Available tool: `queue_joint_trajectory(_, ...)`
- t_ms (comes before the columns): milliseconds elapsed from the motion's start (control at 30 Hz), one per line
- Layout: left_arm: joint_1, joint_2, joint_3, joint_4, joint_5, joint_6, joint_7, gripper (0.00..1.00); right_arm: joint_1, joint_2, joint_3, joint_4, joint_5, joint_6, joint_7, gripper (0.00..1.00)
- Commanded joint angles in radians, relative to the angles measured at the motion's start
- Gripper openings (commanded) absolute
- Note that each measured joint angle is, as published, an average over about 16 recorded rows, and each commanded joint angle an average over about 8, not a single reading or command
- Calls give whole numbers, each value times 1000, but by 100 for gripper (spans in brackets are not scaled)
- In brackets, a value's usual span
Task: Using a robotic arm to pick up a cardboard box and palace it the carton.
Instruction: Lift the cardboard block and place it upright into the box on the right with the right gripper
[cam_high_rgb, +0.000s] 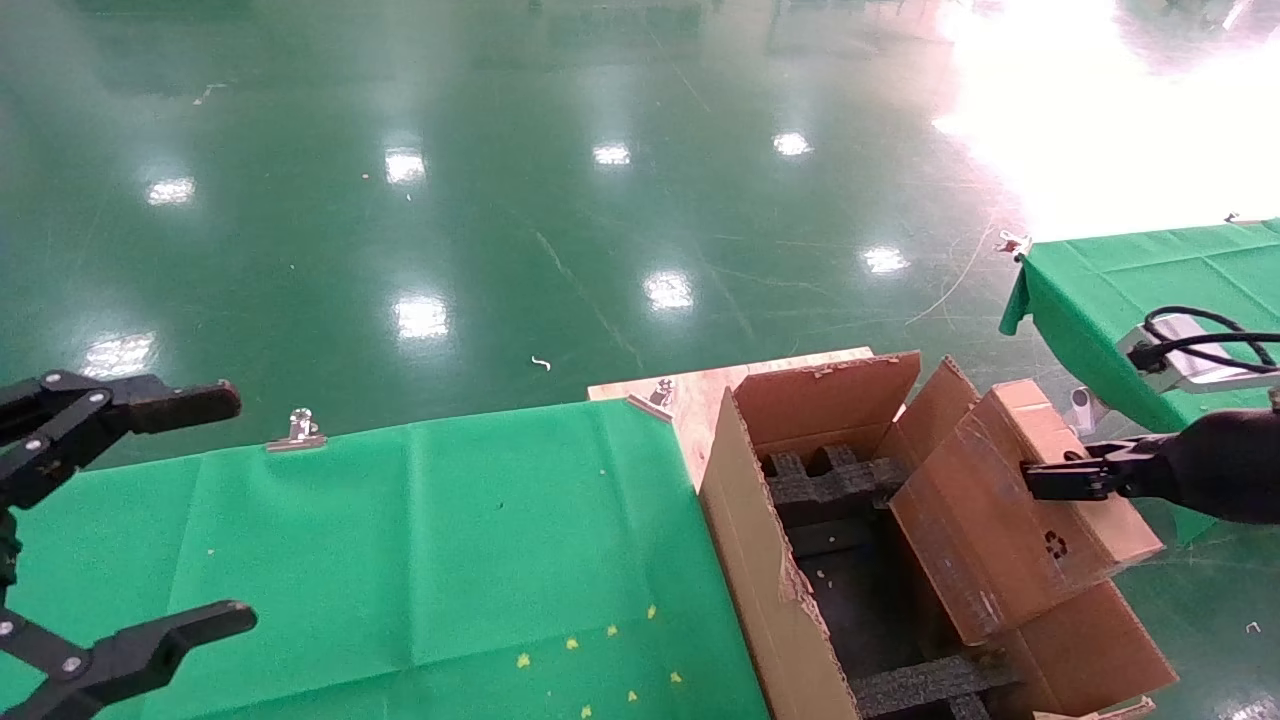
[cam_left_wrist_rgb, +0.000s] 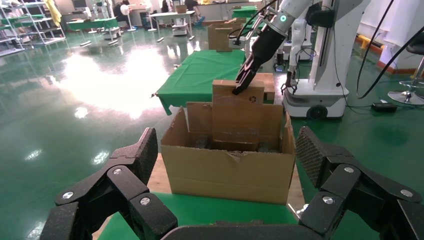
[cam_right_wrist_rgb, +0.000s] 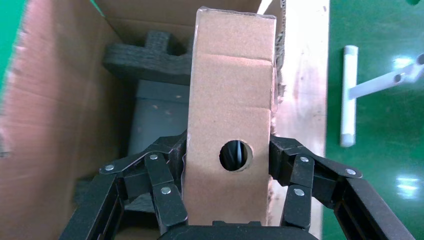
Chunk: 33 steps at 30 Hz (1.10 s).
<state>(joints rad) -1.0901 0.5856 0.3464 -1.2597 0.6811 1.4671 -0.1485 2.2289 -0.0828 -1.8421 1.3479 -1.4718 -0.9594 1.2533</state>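
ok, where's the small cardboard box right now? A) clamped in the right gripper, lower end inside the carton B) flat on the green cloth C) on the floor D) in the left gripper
A: the right gripper is shut on the cardboard box, tilted with its lower end in the carton; the left gripper is open and empty.

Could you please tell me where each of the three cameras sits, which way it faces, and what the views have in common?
Head view: from the robot's head, forward and down at the carton and green table; left gripper open at left, right gripper on the cardboard box.
Left wrist view: across its open fingers toward the carton and the robotic arm.
Right wrist view: down along the clamped box into the carton.
Shared: carton and box appear in all three.
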Motion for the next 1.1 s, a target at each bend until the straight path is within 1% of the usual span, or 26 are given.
queue_joint_trajectory(33, 0, 0, 0, 0, 0, 0, 0, 100, -15, -9, -12, 3, -15, 29, 19, 0)
queue_joint_trajectory(300, 0, 0, 0, 0, 0, 0, 0, 100, -61, -26, -47, 4, -44, 93, 50, 0)
queue_joint_trajectory(533, 0, 0, 0, 0, 0, 0, 0, 100, -118, -44, -87, 2, -71, 182, 102, 0)
queue_joint_trajectory(833, 0, 0, 0, 0, 0, 0, 0, 100, -195, -88, -136, -2, -120, 301, 167, 0)
queue_joint_trajectory(1100, 0, 0, 0, 0, 0, 0, 0, 100, -252, -136, -169, -3, -175, 372, 228, 0)
